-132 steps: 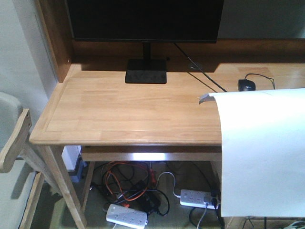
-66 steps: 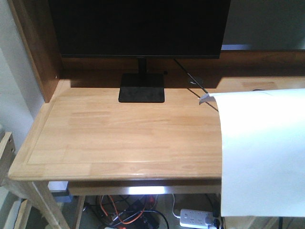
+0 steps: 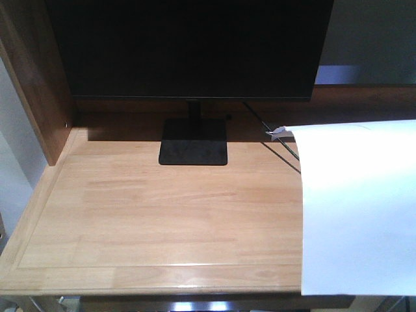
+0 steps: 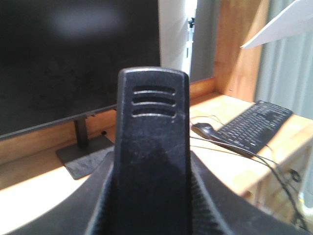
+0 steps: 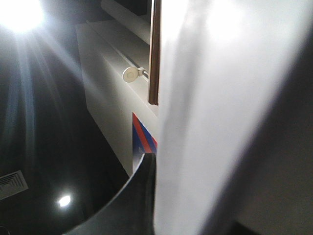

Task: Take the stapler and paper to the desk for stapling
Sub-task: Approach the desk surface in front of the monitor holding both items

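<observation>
Desk [image 3: 162, 214] sits much nearer in the front view than before. Its front edge has dropped to the bottom of the frame, and the floor clutter below it is gone from sight. Monitor [image 3: 188, 45] now fills the top, with its stand [image 3: 194, 151] square on the wood. Paper [image 3: 357, 208] keeps the same place at the right of that view, hanging curved in the air over the desk's right side and not lying on it.

Left wrist view: a black body with 3 slots stands upright in the middle, taken to be the stapler [image 4: 151, 142]. Left gripper [image 4: 151, 210] appears closed around it, dark ribbed pads pressing each flank. Keyboard [image 4: 254, 127] and mouse [image 4: 203, 129] lie on the desk beyond.

Right wrist view: the sheet fills the right half, edge-on. Right gripper [image 5: 154, 196] shows 1 dark finger tight against it, so I judge it pinched on the sheet.

Progress: both items picked up and carried to the desk. Left to do: set down the paper and stapler, then staple.
</observation>
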Motion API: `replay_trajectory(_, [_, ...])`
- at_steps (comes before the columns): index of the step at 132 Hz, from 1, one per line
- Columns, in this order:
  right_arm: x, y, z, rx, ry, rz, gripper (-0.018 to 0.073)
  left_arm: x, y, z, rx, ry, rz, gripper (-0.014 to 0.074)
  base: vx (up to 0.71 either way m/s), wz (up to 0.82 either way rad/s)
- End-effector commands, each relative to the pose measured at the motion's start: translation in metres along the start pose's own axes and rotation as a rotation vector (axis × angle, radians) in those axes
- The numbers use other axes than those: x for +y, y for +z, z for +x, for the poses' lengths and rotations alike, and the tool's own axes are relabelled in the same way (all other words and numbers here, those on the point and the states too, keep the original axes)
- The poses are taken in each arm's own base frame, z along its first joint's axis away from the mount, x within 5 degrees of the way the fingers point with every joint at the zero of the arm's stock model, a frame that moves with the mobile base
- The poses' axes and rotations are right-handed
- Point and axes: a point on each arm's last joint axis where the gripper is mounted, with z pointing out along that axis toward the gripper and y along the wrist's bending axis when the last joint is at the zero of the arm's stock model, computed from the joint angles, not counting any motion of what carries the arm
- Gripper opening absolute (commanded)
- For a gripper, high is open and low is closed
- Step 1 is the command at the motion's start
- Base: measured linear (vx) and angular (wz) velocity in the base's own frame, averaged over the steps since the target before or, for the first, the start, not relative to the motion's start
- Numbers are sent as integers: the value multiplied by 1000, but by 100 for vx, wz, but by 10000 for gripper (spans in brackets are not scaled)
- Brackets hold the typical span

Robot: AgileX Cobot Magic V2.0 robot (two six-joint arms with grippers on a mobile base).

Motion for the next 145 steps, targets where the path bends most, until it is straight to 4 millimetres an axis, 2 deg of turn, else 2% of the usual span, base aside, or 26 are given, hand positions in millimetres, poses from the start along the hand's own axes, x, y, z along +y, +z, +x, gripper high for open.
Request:
replay_trajectory(1, [7, 5, -3, -10, -7, -48, -6, 0, -2, -17, -128, -11, -3, -6, 15, 2])
replay_trajectory(145, [7, 5, -3, -10, -7, -50, -6, 0, -2, -17, -128, -11, -3, -6, 9, 1])
